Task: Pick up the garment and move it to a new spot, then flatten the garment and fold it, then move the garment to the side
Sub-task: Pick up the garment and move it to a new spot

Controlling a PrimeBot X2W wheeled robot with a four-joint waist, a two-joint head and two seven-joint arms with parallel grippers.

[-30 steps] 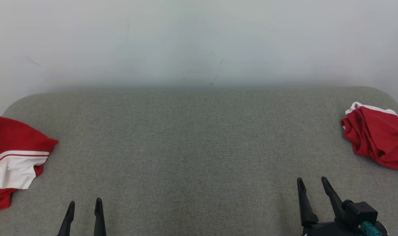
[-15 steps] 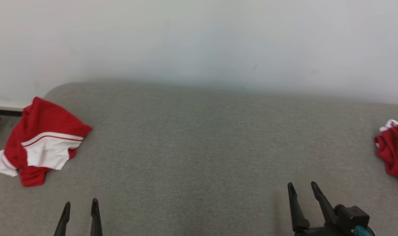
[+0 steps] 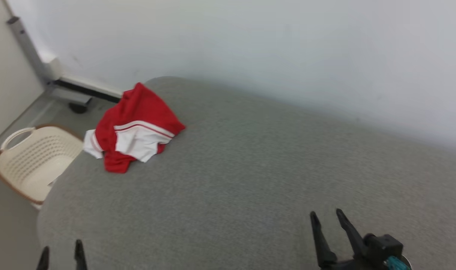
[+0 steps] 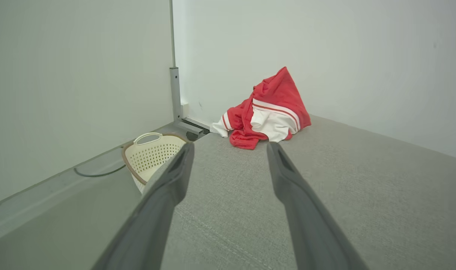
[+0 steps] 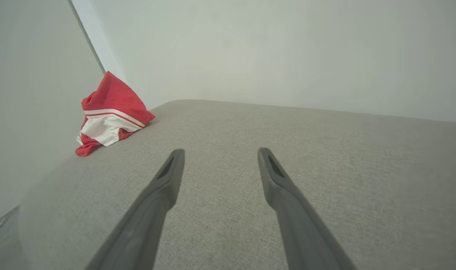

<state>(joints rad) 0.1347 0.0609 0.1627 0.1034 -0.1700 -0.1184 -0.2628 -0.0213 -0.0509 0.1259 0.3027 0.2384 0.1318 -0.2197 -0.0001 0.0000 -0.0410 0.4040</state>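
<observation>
**Garment at far left corner; both grippers empty**

The crumpled red garment with white panel and thin red stripe [image 3: 134, 127] lay at the far left corner of the grey woven fabric surface [image 3: 250, 168], close to the white wall [image 3: 250, 45]. It was bunched into a heap, so its type and outline could not be made out. A white-trimmed part reached the rounded rim of the surface; I could not tell whether it overhung.

Left gripper [image 3: 60, 257]: cut off by the bottom edge of the head view, with just the two dark fingertips showing. The left wrist view showed its fingers spread apart with nothing between them, pointing toward the garment and well apart from it.

Right gripper [image 3: 326, 214]: fingers likewise spread and empty, over the near right part of the surface. Its body was cut off at the frame bottom.

A cream perforated plastic basket with brown rim [image 3: 36, 165] stood on the floor beside the left end, its near side hidden behind the surface.
</observation>
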